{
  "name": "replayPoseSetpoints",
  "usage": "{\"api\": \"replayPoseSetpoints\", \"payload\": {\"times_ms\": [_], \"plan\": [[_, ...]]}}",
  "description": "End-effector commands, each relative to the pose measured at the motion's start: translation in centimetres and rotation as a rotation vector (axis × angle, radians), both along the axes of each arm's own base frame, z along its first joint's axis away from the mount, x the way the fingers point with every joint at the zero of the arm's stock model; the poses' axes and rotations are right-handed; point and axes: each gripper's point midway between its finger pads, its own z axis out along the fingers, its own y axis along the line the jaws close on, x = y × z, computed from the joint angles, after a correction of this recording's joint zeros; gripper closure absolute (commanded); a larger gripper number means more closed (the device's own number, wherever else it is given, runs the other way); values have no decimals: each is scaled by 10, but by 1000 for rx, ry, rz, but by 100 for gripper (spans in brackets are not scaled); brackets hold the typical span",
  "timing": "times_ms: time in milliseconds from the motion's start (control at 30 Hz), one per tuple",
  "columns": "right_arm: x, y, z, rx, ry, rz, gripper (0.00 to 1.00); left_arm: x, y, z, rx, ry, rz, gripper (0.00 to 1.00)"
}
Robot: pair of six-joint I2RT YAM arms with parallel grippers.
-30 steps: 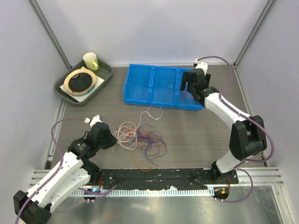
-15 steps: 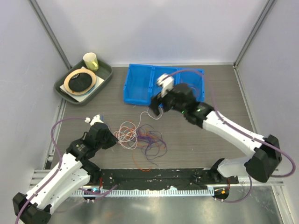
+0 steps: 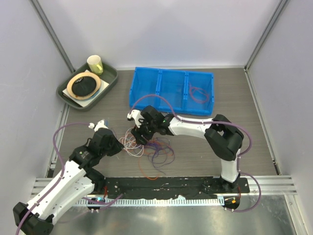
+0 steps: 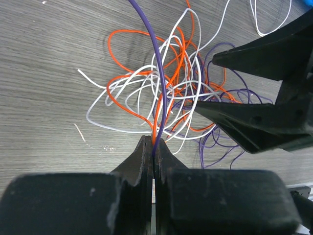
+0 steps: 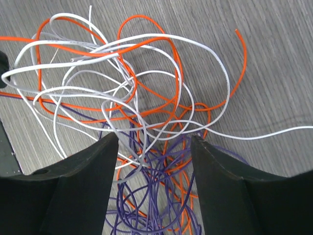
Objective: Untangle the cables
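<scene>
Evidently our left hand (image 4: pixel 154 145) clenches a purple cable (image 4: pixel 161 73) to anchor the cables (image 3: pixel 149 147) toward the near edge of the worktop (image 3: pixel 98 112). Our right hand (image 5: pixel 154 147) hangs spread above them, empty.

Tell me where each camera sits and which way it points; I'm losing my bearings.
Top external: fixed above and behind the arms, looking down on the table; both arms show, left gripper and right gripper at the cables.
Left wrist: on the left wrist, looking along its shut fingers, which pinch purple and orange strands.
Right wrist: on the right wrist, looking down between its open fingers onto the tangle.
Shared: both wrist views show the same tangle; the left wrist view also catches the right gripper's fingers.
</scene>
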Motion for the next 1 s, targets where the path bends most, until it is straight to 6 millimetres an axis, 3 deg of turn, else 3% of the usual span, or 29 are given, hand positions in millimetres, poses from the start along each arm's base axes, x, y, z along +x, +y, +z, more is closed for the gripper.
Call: {"api": "replayPoseSetpoints", "payload": {"times_ms": [0,100,267,300,367,400,433,500,567,733,767,967], "plan": [[11,26,28,120,-27,-44,43,6,2,11,-8,-31,29,100],[9,28,33,152,-27,-51,75,6,3,11,-3,-29,36,100],[29,16,61,172,-105,-210,92,6,13,6,30,-11,87,100],[32,11,76,196,-112,-265,98,6,14,6,26,-11,103,100],[51,-7,91,188,-176,-412,99,6,18,2,39,2,125,100],[54,-15,94,184,-192,-462,99,5,19,0,39,12,141,100],[62,-29,114,210,-228,-553,99,5,20,0,39,14,151,100],[69,-49,124,203,-270,-654,99,5,26,-2,54,15,185,100],[77,-81,149,204,-345,-801,99,3,31,-3,60,26,220,100],[77,-145,189,174,-475,-979,99,-1,50,0,98,20,310,100],[77,-164,208,193,-515,-1036,99,0,53,4,94,11,334,100],[82,-251,252,172,-624,-1239,99,-10,83,9,177,13,462,100]]}}
